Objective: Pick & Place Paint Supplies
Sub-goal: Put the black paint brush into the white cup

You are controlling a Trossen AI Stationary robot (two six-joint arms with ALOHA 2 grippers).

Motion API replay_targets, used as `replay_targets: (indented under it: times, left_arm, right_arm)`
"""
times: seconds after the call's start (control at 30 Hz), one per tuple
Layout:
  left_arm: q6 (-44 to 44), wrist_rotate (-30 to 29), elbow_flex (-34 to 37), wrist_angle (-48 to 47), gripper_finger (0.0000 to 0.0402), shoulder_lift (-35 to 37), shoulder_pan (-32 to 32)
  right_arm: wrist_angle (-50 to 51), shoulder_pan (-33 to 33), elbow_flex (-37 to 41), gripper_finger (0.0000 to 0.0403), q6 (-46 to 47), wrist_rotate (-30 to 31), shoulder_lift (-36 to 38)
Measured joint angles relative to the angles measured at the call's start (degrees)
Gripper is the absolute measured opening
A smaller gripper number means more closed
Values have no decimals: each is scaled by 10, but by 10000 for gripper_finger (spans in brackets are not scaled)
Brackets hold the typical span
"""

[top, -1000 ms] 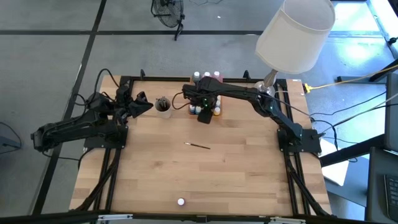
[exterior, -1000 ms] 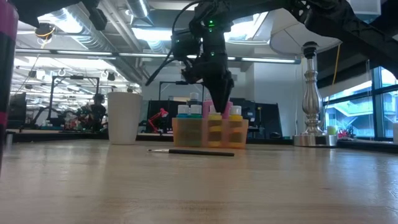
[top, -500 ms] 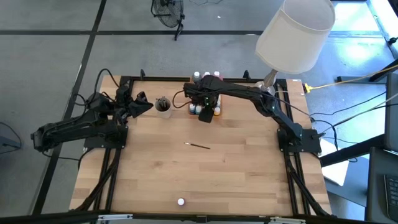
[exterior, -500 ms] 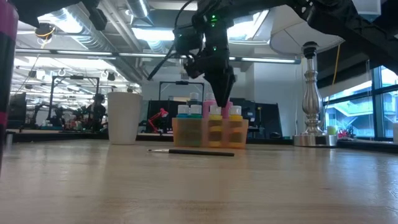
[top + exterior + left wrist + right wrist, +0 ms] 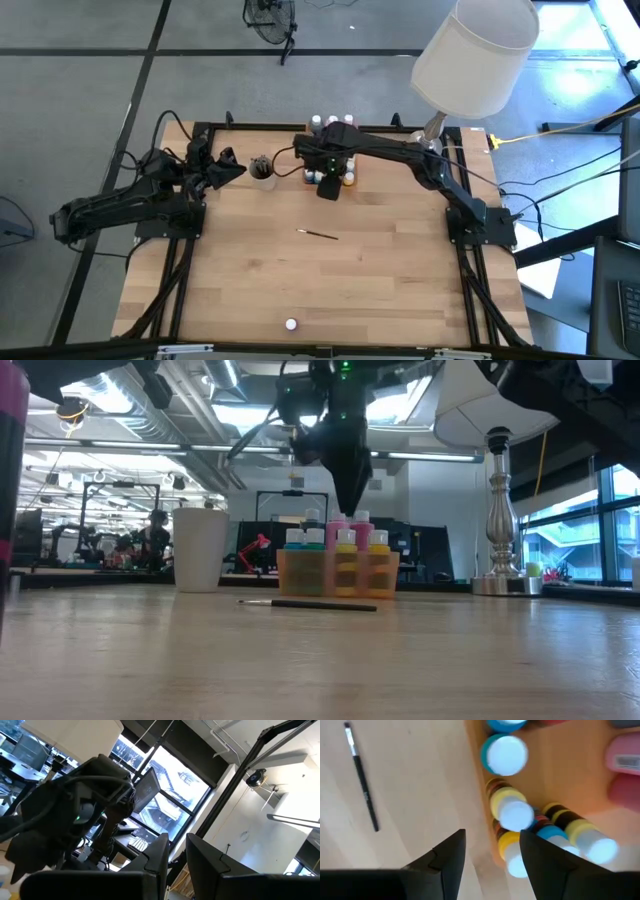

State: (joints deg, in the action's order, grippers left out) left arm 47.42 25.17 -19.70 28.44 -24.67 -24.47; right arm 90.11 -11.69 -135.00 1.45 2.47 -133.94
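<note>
A: What differs from a second ago?

B: In the low view the right gripper has risen. Earlier its fingertips sat down among the white caps in the orange tray; now they hang clear above the caps. The tray and its contents look unmoved.

A: How do its jaws stand?

B: Parted, with a clear gap showing in the right wrist view, and nothing between the fingers. They touch nothing.

A: Where are the paint supplies?

B: The tiny paint pots stand packed in the tray near the middle of the desk's far edge, blue ones and yellow ones side by side. The pink squeeze bottles rise behind them in the same tray. One paintbrush lies flat on the bare desk, about mid-desk and apart from the tray. A lone white-capped pot sits near the desk's near edge, well apart from everything else.

A: And the other arm?

B: The left gripper waits by the far left corner, beside the white cup. Its fingers stand a narrow slit apart, holding nothing.
</note>
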Motion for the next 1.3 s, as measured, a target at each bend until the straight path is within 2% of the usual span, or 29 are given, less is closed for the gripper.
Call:
replay_targets:
  times: [0.3, 0.5, 0.6, 0.9, 1.0, 1.07, 1.17, 1.3]
  left_arm:
    - [39, -7, 0, 1, 63, 0, 0]
    - [22, -32, -21, 9, 75, -3, 23]
    - [-4, -34, -44, 9, 100, -12, 35]
    - [-50, -44, -99, 13, 222, -60, 45]
    - [-68, -55, -128, 13, 243, -74, 45]
    - [-93, -29, -151, 8, 246, -86, 45]
    - [-148, 24, -208, -76, 242, -101, 45]
    - [-264, 21, -307, -262, 232, -129, 45]
  right_arm:
    - [-1, 13, 1, 191, 28, -7, 48]
    - [-1, 32, 2, 191, 47, -137, 104]
    - [-1, 46, 2, 191, 64, -186, 133]
    - [-1, 99, 2, 191, 137, -190, 190]
    - [-1, 113, 2, 191, 165, -191, 203]
    - [-1, 129, 2, 191, 184, -202, 209]
    - [-5, 169, 3, 191, 205, -257, 223]
    - [-48, 244, 3, 191, 224, -285, 247]
